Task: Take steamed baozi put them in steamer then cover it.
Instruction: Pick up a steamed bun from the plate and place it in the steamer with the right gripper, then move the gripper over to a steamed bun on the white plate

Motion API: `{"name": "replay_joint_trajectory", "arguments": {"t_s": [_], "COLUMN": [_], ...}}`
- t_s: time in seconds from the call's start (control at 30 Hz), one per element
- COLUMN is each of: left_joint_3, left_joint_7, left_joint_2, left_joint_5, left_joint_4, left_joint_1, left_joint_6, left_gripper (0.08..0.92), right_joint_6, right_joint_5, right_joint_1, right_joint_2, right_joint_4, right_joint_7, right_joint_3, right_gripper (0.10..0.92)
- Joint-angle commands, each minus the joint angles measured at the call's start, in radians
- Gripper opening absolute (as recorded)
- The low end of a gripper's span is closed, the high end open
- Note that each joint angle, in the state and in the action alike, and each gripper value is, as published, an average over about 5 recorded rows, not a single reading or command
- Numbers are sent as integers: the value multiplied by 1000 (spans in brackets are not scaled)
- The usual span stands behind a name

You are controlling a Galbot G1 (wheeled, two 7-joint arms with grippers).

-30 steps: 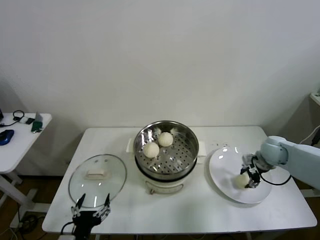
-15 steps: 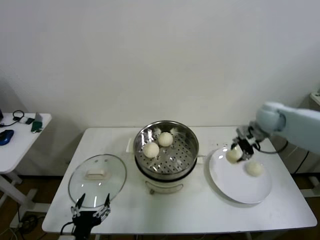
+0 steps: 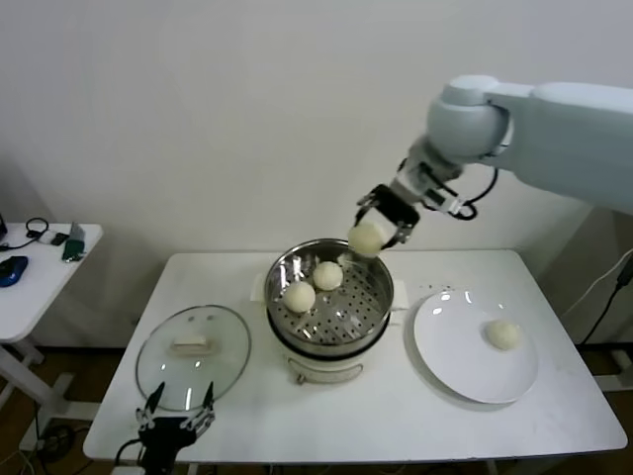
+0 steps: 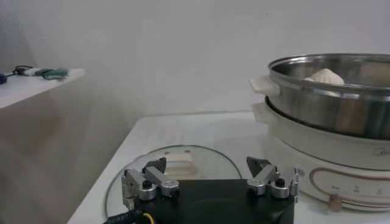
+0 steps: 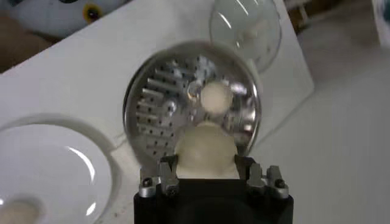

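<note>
My right gripper (image 3: 371, 239) is shut on a cream-white baozi (image 3: 365, 238) and holds it in the air over the back right rim of the shiny steamer (image 3: 352, 308). From the right wrist, the held baozi (image 5: 204, 148) fills the gap between both fingers (image 5: 169, 165), above the perforated floor (image 5: 158, 103). Two baozi (image 3: 300, 296) (image 3: 327, 275) lie inside the steamer. Another baozi (image 3: 503, 334) rests on the white plate (image 3: 465, 368). The glass cover (image 3: 193, 358) lies flat on the table left of the steamer. My left gripper (image 3: 178, 404) hangs open at the front edge, just before the cover (image 4: 177, 159).
The steamer sits on a cream pot base (image 4: 323, 152) in the middle of the white table (image 3: 326, 416). A small side table (image 3: 40, 267) with cables and small items stands far left. A white wall is close behind.
The right arm lifted a baozi off the plate and carried it up and left, to above the steamer. The left arm has not moved.
</note>
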Motion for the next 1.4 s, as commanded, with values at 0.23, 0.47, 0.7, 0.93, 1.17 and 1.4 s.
{"name": "replay_joint_trajectory", "arguments": {"t_s": [0.23,0.47,0.7,0.93,1.17,1.4], "left_joint_3": [-3,-3,6,10,11,12], "left_joint_7": [-3,-4,-4,-4,-4,-3], "left_joint_2": [-6,-12,-19,-22,-24,-21], "left_joint_5": [-3,-1,5,9,11,6], "left_joint_4": [6,17,24,27,25,35], "left_joint_1": [0,-3,-7,-7,-6,-12], "left_joint_6": [-5,-7,-8,-12,-13,-13], "left_gripper": [823,823,823,823,823,823], "right_joint_6": [62,38,24,23,91,58], "right_joint_5": [-378,-477,-519,-509,-211,153], "right_joint_1": [-272,-396,-462,-471,-201,97], "right_joint_2": [150,119,124,127,64,-30], "right_joint_4": [97,40,-14,-30,-81,-333], "right_joint_7": [93,127,146,175,39,-157], "right_joint_3": [-31,-27,-6,24,-13,-200], "right_gripper": [635,622,611,611,770,822]}}
